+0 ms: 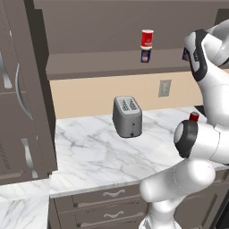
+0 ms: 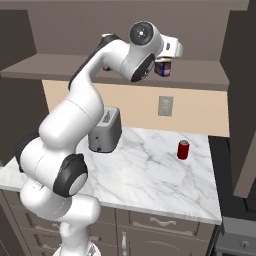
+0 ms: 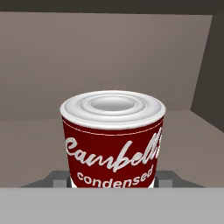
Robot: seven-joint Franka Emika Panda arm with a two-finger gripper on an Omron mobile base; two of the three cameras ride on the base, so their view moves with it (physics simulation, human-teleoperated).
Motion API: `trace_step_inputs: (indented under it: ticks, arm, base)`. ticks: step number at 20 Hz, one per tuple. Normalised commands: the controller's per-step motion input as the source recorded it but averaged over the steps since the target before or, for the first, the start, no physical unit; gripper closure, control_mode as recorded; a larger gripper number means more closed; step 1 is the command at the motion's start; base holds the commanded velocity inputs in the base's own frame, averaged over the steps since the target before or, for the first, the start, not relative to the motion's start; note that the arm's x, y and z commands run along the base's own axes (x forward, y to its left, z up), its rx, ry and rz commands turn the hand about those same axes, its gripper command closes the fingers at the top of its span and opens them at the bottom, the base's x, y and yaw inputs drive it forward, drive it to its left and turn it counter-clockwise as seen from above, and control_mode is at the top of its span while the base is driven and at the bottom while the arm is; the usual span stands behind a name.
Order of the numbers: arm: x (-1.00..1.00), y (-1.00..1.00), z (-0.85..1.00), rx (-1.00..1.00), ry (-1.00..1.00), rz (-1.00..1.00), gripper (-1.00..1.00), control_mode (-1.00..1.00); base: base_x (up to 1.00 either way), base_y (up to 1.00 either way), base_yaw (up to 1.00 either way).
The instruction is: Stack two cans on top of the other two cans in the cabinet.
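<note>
Left base view: one red-and-white can [image 1: 147,38] already sits on a blue tin [image 1: 146,55] mid-shelf in the cabinet [image 1: 112,62]; a red can [image 1: 193,117] waits near the worktop's [image 1: 89,156] right edge. Right base view: claw [image 2: 165,61] up at the shelf's right end by the second blue tin [image 2: 163,69], side wall close. Hand view: claw closed on the soup can [image 3: 113,138], open shelf behind.

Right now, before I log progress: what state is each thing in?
gripper: shut on held soup can
held soup can: upright, gripped inside the cabinet
stacked can: upright on left blue tin
right blue tin: upright, top hidden
counter can: upright, untouched
toaster: upright
drawers: shut
</note>
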Motion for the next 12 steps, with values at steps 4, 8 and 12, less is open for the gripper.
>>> trace_step_inputs:
  ticks: [4,8,12]
  arm:
    - [0.12,0.00,-0.05,0.00,-0.01,0.00,1.00,-1.00]
    - [0.22,-0.02,-0.02,0.00,0.00,0.00,1.00,-1.00]
    - [0.26,-0.08,0.00,0.00,0.00,0.01,1.00,-1.00]
  base:
    - [0.00,0.00,0.00]
    - [0.00,0.00,0.00]
    - [0.00,0.00,0.00]
